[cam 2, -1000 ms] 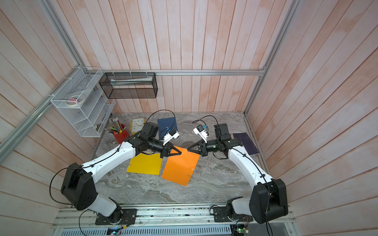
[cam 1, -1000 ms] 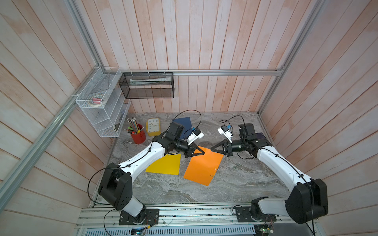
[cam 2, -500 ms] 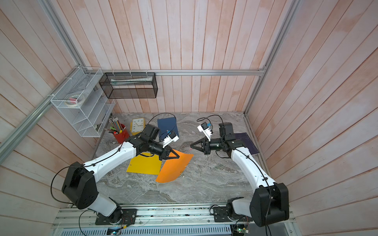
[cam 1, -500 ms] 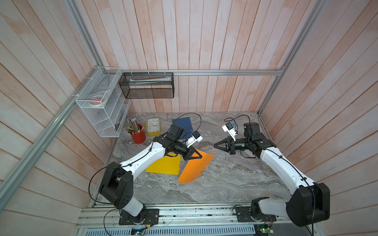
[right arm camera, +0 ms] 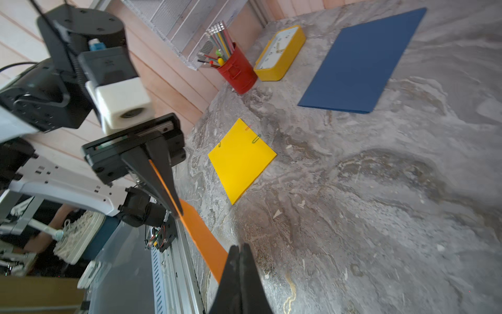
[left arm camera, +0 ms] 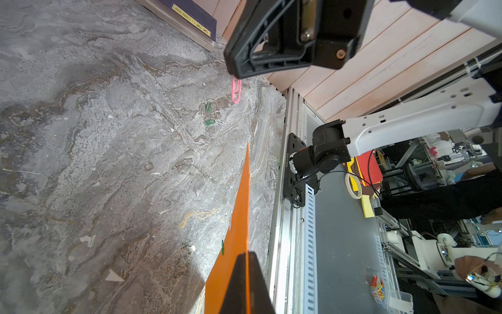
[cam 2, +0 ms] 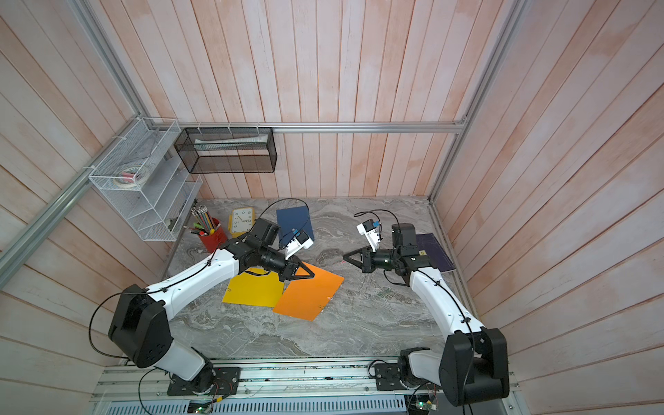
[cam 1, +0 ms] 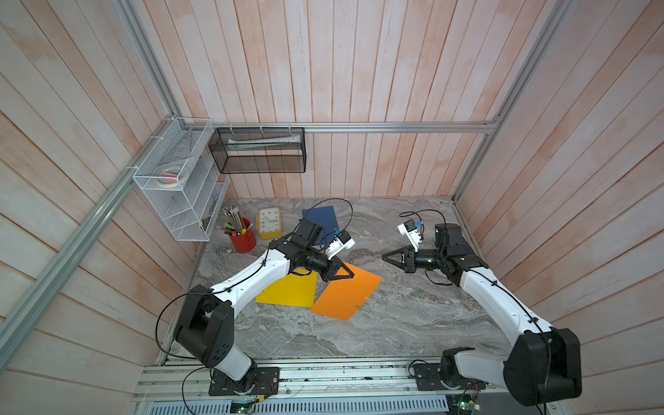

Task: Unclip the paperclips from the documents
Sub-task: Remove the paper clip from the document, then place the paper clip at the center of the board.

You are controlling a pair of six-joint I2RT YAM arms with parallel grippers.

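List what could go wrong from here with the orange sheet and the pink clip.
1. The left hand pinches only a corner of the orange document, so it may slip out or crease.
2. The pink paperclip hangs by one end from the shut right hand, so it could drop early.

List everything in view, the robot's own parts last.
documents: three; yellow, orange, dark blue; orange held up by the left gripper, the others on the table.
paperclips: at least nine; green, red, white, pink; on yellow and orange edges, three loose.
pencil cup: one, red, far left.
clock: one, yellow, beside it.
book: one, dark purple, far right.
racks: two, white and black, on walls.
left gripper: black, jaws shut on orange document's corner.
right gripper: black, jaws shut on pink paperclip.
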